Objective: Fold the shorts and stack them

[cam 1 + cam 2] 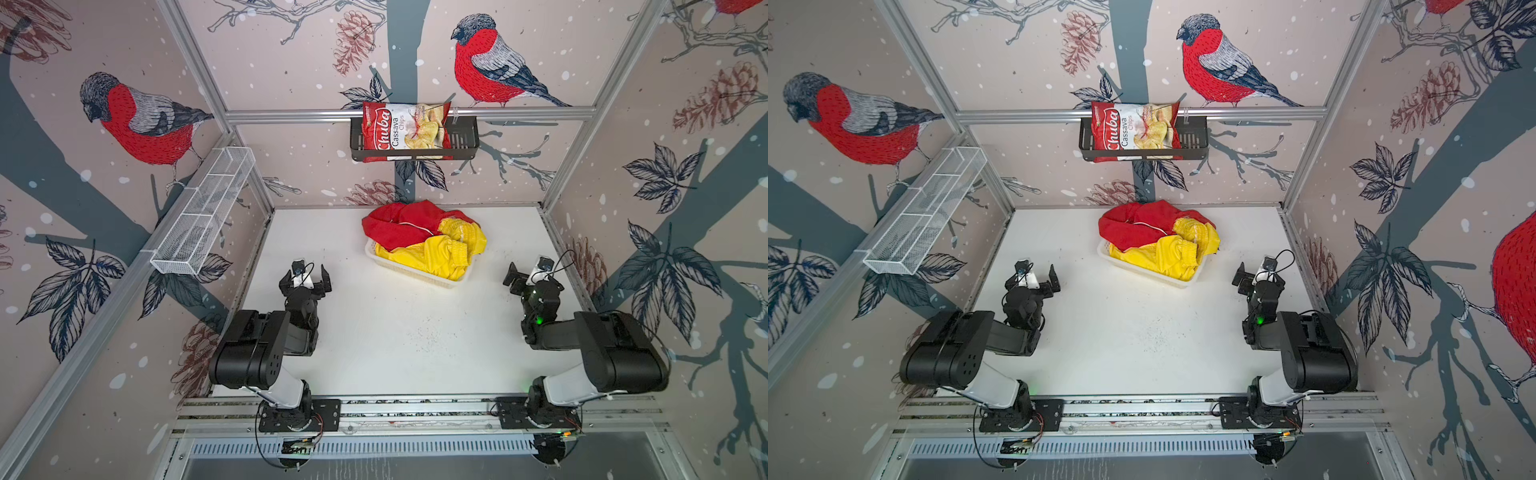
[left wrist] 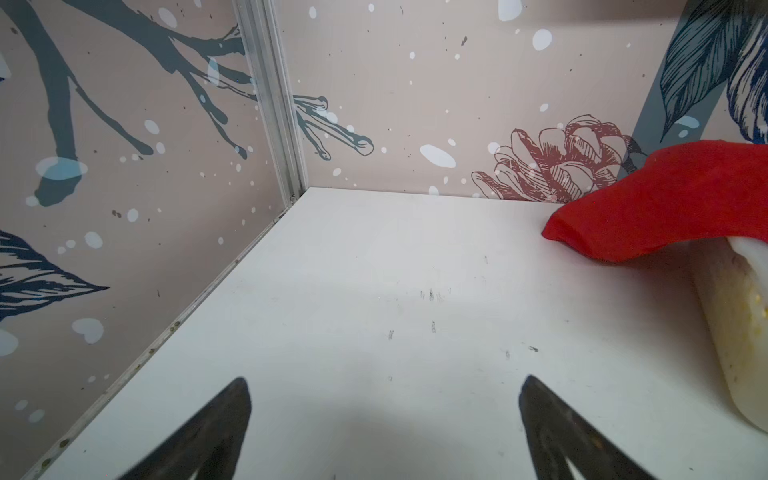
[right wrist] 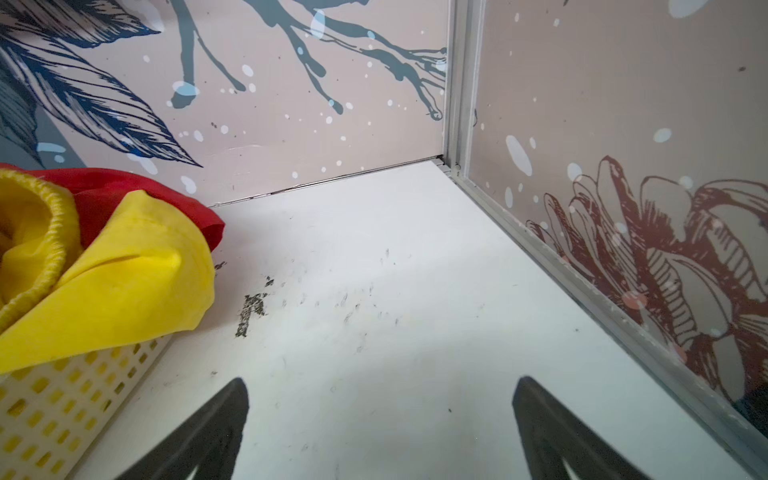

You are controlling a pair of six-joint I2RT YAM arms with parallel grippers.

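Note:
The red shorts (image 1: 397,224) (image 1: 1133,222) and the yellow shorts (image 1: 432,257) (image 1: 1163,257) lie crumpled together, heaped in a white perforated basket (image 1: 419,277) (image 1: 1152,275) at the back of the table. The red pair lies farther back and drapes over the rim. My left gripper (image 1: 306,276) (image 1: 1034,276) (image 2: 384,382) is open over bare table, left of the basket, holding nothing. My right gripper (image 1: 530,270) (image 1: 1256,272) (image 3: 380,384) is open too, right of the basket. The right wrist view shows the yellow shorts (image 3: 124,282) hanging over the basket (image 3: 62,407).
A red chips bag (image 1: 405,131) stands in a black shelf (image 1: 463,141) on the back wall. A white wire rack (image 1: 203,212) hangs on the left wall. Patterned walls close in the white table (image 1: 395,332) on three sides.

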